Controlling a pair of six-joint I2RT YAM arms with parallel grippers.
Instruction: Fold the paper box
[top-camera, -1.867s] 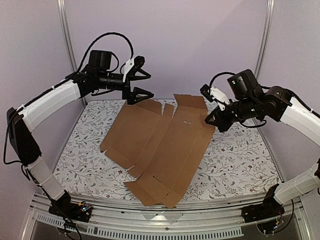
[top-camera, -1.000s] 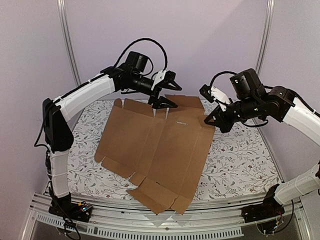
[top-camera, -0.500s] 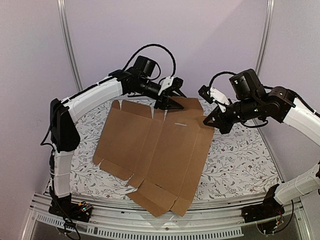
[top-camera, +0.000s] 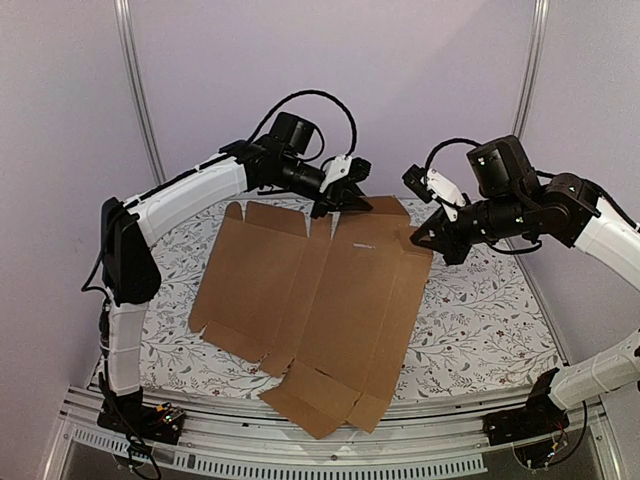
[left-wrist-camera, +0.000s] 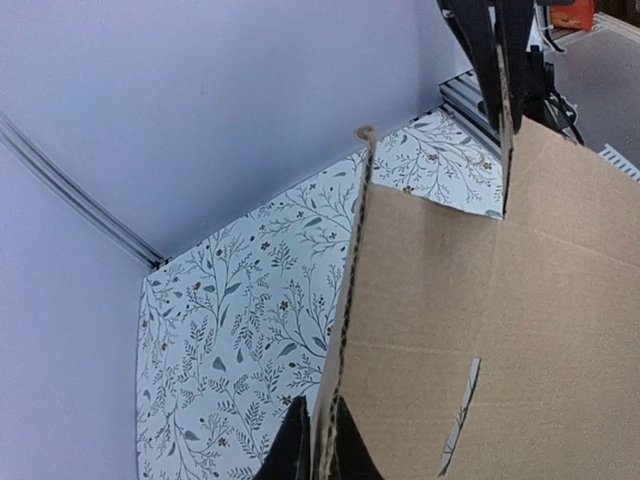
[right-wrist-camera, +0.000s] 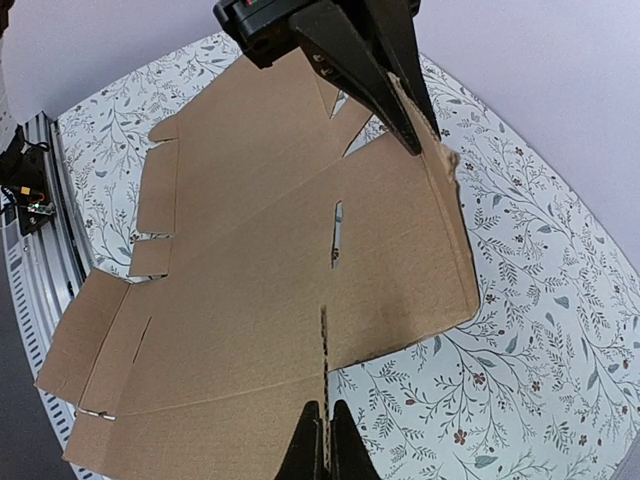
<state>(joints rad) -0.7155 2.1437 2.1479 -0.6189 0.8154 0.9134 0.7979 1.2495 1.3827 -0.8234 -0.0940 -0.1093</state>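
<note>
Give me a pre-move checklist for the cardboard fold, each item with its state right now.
1. The left hand grips the far flap of the paper box: ok.
2. The right hand grips its far right corner: ok.
3. Both hands apart from each other: ok.
4. Sheet wholly on the table: not ok, the near flaps overhang the front rail.
5. Grips firm enough to lift: cannot tell.

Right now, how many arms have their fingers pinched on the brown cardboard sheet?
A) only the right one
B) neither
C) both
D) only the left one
C: the left fingers are closed on the far edge of the paper box, and the right fingers are closed on its right side.
</note>
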